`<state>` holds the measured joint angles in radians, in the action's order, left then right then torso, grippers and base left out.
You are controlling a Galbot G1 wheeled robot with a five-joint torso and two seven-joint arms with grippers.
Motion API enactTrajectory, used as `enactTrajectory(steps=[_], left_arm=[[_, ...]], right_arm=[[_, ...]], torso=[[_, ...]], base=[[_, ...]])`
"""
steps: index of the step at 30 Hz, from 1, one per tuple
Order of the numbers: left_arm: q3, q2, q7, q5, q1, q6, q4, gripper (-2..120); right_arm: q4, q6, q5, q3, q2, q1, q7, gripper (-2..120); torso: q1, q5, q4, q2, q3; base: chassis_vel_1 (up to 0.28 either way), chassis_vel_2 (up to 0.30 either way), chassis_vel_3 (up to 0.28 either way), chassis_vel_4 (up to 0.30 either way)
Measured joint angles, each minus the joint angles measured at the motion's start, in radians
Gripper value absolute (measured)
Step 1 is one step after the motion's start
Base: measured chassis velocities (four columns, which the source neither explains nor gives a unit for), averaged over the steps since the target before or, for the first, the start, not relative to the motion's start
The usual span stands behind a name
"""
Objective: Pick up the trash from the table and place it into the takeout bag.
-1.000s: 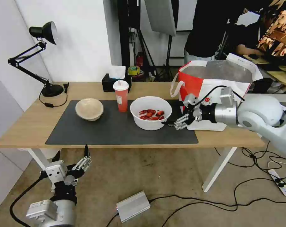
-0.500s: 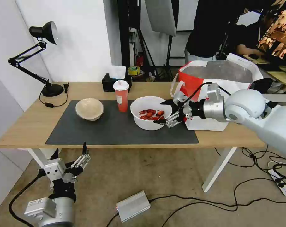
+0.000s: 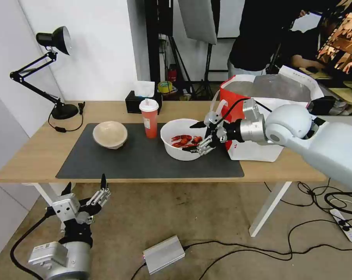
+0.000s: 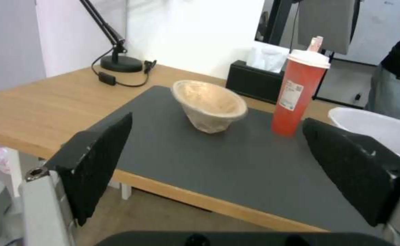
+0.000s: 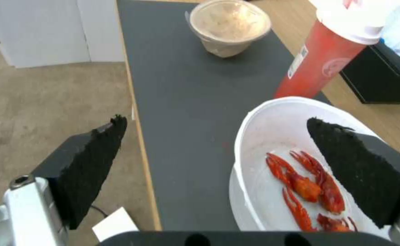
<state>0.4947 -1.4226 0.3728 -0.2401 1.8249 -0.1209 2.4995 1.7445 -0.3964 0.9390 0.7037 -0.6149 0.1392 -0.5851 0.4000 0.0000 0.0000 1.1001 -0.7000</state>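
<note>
Far left, on the light-wood table [image 3: 36, 155]: a black desk lamp [image 3: 53, 39], its base near the back edge. In front of the front edge of the table, raised above the height of its top: the left gripper [image 3: 84, 192], fingers spread wide, holding nothing, well apart from everything on the table. On the dark grey mat [image 3: 145, 163], leftmost: the beige paper bowl [image 3: 110, 134], upright, standing free. Next along: the red drink cup [image 3: 149, 118] with white lid, upright near the back edge of the mat, just beside the white plastic bowl [image 3: 180, 149] but not seen to touch it. Behind the cup, off the mat: a black tissue box [image 3: 134, 102] with a white tissue. Centre of the mat: the white plastic bowl, upright, red crayfish scraps [image 3: 185, 140] lying in its bottom. Above the right rim of that bowl: the right gripper [image 3: 194, 136], jaws apart, hovering, not yet lowered around the rim; in the right wrist view the rim runs between the two black pads, neither pad yet pressed to it. Right end of the table: the takeout bag [image 3: 253, 149], white with a red side panel, standing open, silvery lining showing, just behind the right arm.
</note>
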Motion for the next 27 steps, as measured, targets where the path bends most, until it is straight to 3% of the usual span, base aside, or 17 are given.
enactTrajectory(steps=[27], left_arm=[[-0.021,-0.017,0.003,0.000,-0.019,-0.011,-0.023,100]], right_arm=[[-0.121,0.011,-0.027,0.070,-0.082,0.018,-0.020,100]], torso=[[0.000,0.0001,0.0000,0.000,0.000]], base=[[0.000,0.000,0.000,0.000]])
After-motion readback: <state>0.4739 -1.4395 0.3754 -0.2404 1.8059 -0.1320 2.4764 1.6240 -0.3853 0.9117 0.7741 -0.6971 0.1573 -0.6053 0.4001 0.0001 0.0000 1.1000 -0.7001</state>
